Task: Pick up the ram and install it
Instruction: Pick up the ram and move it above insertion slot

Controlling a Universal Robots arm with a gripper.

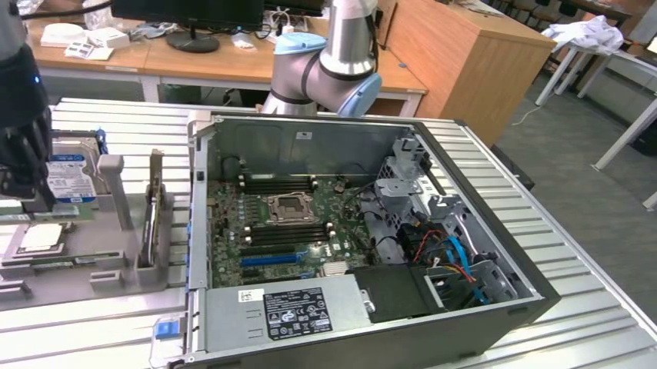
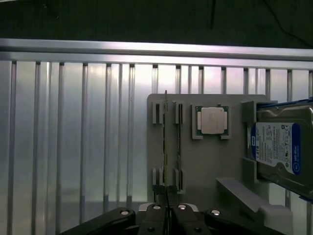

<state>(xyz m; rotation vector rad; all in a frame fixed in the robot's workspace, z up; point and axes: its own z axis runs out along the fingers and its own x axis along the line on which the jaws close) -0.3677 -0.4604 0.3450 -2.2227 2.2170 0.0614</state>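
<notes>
Here, the gripper (image 2: 166, 211) holds the ram above the grey holder (image 2: 205, 166).
The ram is on edge, clear of the holder's slots, its long axis in line with the gripper and running straight away from it. The gripper is closed on the ram. A second stick (image 2: 178, 142) stands in the holder; the open computer case (image 1: 308, 138) lies to the exterior view's right.

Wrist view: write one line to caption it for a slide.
The gripper holding the ram on edge above a grey holder, beside a processor chip and a hard drive.
</notes>
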